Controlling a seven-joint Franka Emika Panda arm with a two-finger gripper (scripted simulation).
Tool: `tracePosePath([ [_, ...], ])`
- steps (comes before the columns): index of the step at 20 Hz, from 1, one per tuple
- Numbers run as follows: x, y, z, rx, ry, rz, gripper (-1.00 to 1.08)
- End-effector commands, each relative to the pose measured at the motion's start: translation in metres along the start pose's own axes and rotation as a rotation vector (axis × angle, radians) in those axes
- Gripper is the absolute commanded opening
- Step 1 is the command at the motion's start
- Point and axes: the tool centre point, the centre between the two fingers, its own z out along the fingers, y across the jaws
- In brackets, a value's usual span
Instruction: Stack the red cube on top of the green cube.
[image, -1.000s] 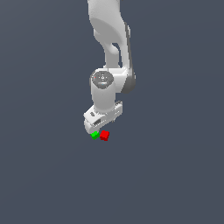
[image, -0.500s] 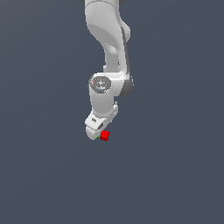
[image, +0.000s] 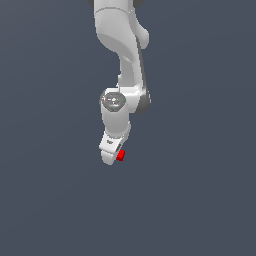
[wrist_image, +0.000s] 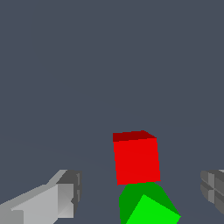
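On a bare slate-grey simulated surface (image: 50, 200), the white Franka arm's two-finger gripper (wrist_image: 142, 194) hangs low with its jaws spread wide and nothing between them held. Through the wrist camera, the tiny bright red plain cube (wrist_image: 136, 159) and the tiny bright green plain cube (wrist_image: 146, 204) both sit in the gap between the grey fingers (wrist_image: 65, 192), the two blocks touching or very nearly so. From the exterior view only the red cube (image: 121, 156) shows, peeking out at the hand's right; the green one is hidden behind the hand. With the blocks so close together, the likely trouble is a finger nudging the green cube as the jaws close, or both cubes being pinched at once, leaving the red one skewed or the stacking base shifted.
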Motion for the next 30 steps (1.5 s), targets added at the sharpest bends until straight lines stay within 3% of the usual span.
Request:
tracePosePath([
  [1, 0.000, 0.001, 0.002, 0.000, 0.001, -0.039, 1.00],
  [14, 0.001, 0.003, 0.009, 0.000, 0.003, -0.090, 1.00],
  [28, 0.001, 0.003, 0.056, 0.000, 0.002, -0.095, 1.00],
  [29, 0.001, 0.003, 0.056, 0.000, 0.002, -0.095, -1.00],
  [30, 0.001, 0.003, 0.056, 0.000, 0.002, -0.095, -1.00],
])
